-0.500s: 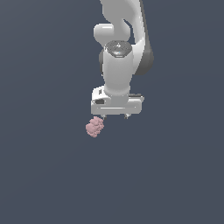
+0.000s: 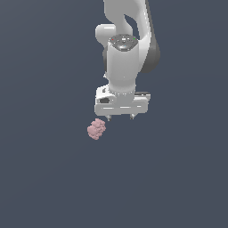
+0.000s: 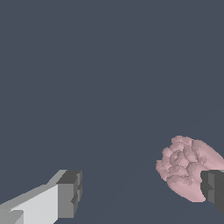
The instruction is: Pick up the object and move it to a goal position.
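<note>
The object (image 2: 96,129) is a small dusty-pink lumpy cluster lying on the dark grey floor. In the exterior view it sits just below my gripper (image 2: 120,118) and toward the exterior view's left of it. My gripper is open and holds nothing. The wrist view shows the gripper (image 3: 142,190) with its two dark fingertips (image 3: 70,192) far apart. The object (image 3: 183,166) lies off-centre, close against one fingertip, which covers a corner of it. I cannot tell whether that fingertip touches it.
The white arm (image 2: 127,53) rises above the gripper toward the top of the exterior view. Plain dark grey floor (image 2: 53,178) surrounds the object on all sides.
The gripper has shifted only slightly, toward the exterior view's right. The object lies where it was.
</note>
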Controlling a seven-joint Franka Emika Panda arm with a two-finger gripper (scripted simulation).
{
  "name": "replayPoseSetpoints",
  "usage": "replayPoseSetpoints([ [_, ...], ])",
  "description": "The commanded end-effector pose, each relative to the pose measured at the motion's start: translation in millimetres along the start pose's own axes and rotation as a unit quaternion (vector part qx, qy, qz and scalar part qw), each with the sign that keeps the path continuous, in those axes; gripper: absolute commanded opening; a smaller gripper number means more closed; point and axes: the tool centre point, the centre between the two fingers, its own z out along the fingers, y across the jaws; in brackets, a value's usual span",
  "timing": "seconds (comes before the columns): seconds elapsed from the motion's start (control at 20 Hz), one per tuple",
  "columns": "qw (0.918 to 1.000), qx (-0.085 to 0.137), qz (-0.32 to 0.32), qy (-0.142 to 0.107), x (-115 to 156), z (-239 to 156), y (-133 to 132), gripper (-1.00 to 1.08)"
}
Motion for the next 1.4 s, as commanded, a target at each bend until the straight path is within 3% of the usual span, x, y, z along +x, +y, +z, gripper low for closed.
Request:
replayPoseSetpoints([
  [0.0, 1.0000, 0.002, -0.001, 0.002, 0.6, -2.0, -1.6, 1.00],
  [0.45, 0.9999, 0.001, 0.012, 0.000, -0.9, 1.7, 3.8, 1.00],
  [0.85, 0.9960, -0.002, 0.089, -0.008, -10.5, 21.4, 35.1, 1.00],
  [1.05, 0.9883, -0.005, 0.152, -0.014, -20.1, 36.8, 60.6, 1.00],
  [1.35, 0.9701, -0.012, 0.241, -0.022, -36.4, 57.9, 96.6, 1.00],
])
